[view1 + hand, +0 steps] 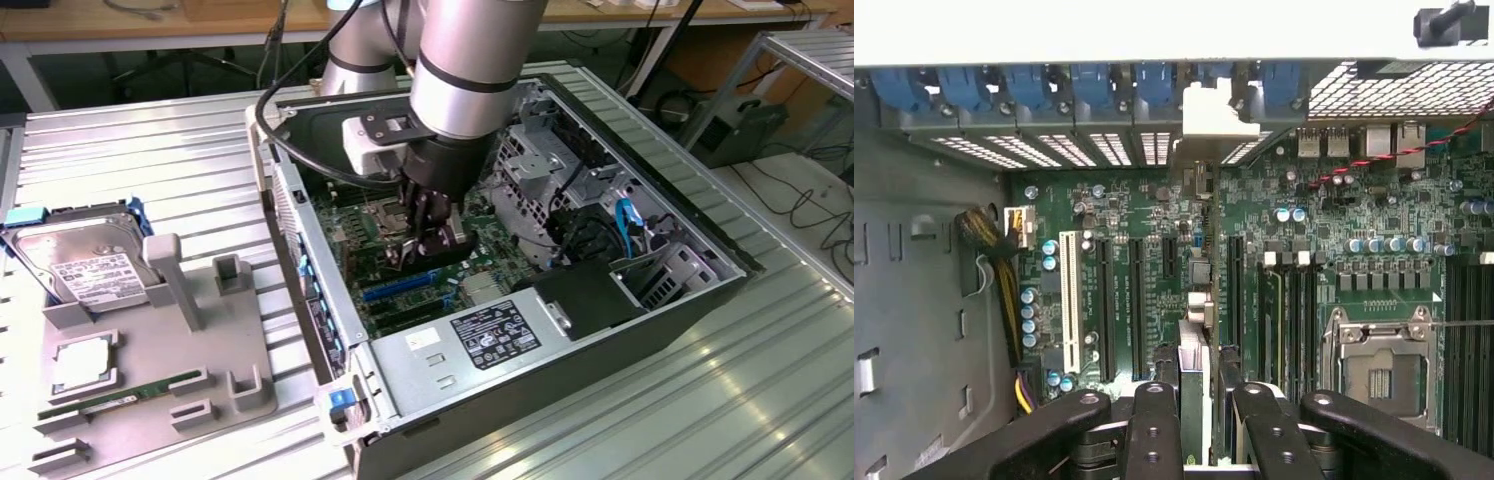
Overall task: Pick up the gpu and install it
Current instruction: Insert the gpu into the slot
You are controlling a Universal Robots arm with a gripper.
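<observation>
Inside the open computer case (694,290), the pincer (424,240) is half closed on the gpu (1194,385), seemingly gripping the card edge-on. It hangs just above the motherboard's expansion slots (1134,300), upright so its edge can meet them.

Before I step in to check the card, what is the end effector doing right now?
End effector: inside the open computer case, closed on the gpu, holding it edge-down over the motherboard slots.
</observation>
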